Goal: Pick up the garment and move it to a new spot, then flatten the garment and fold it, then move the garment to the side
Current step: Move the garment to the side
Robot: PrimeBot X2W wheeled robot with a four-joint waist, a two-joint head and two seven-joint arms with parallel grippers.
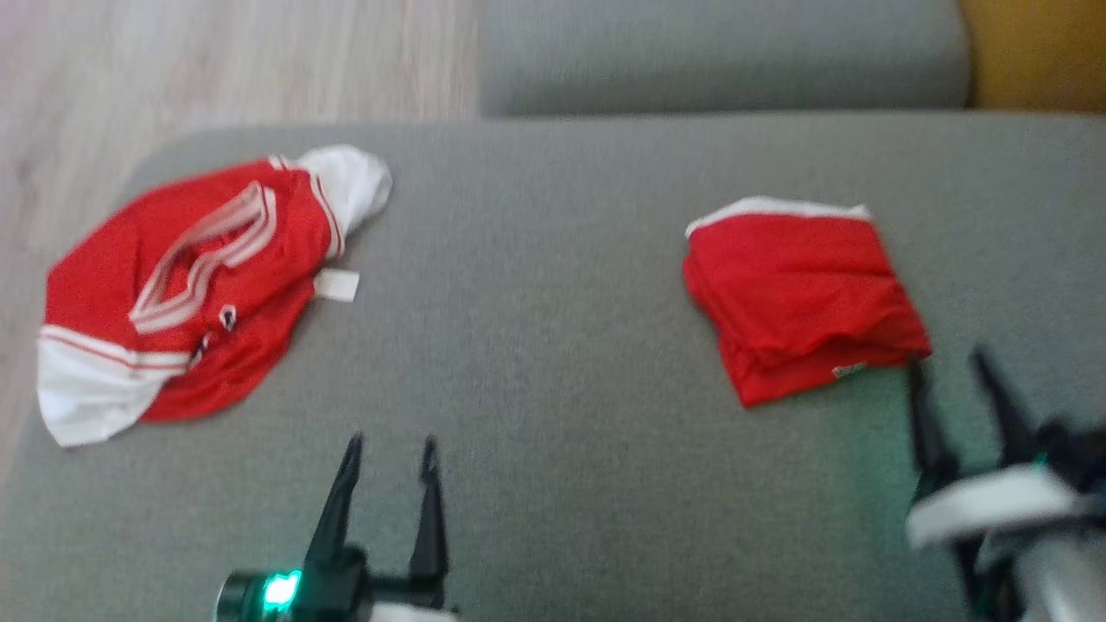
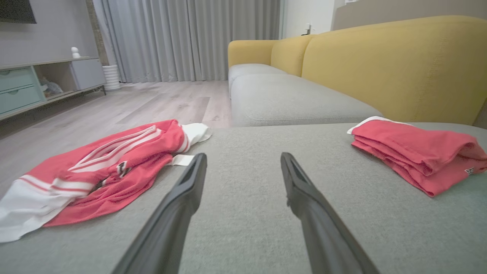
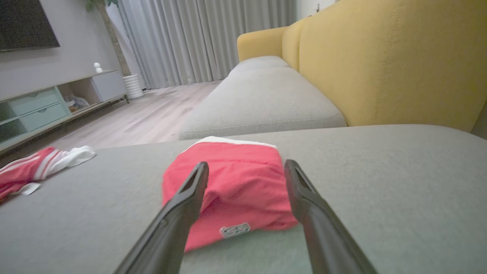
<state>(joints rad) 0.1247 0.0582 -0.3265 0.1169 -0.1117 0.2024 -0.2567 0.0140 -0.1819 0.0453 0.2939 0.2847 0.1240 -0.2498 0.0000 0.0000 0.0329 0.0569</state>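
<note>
here, a grey seat (image 1: 553, 363) holds two red garments. a crumpled red and white jersey (image 1: 186, 285) lies at its left edge. a folded garment (image 1: 799, 298) lies well apart on the right. the left gripper (image 1: 391, 445) hovers over bare seat, fingers spread wide, holding nothing. the right gripper (image 1: 948, 363) is just beside the folded garment's near corner, also spread wide and empty.

The left gripper (image 1: 390, 451) sits at lower left of the head view, jaws wide apart, fingers pointing up. The right gripper (image 1: 949, 371) sits at lower right, jaws likewise spread.
</note>
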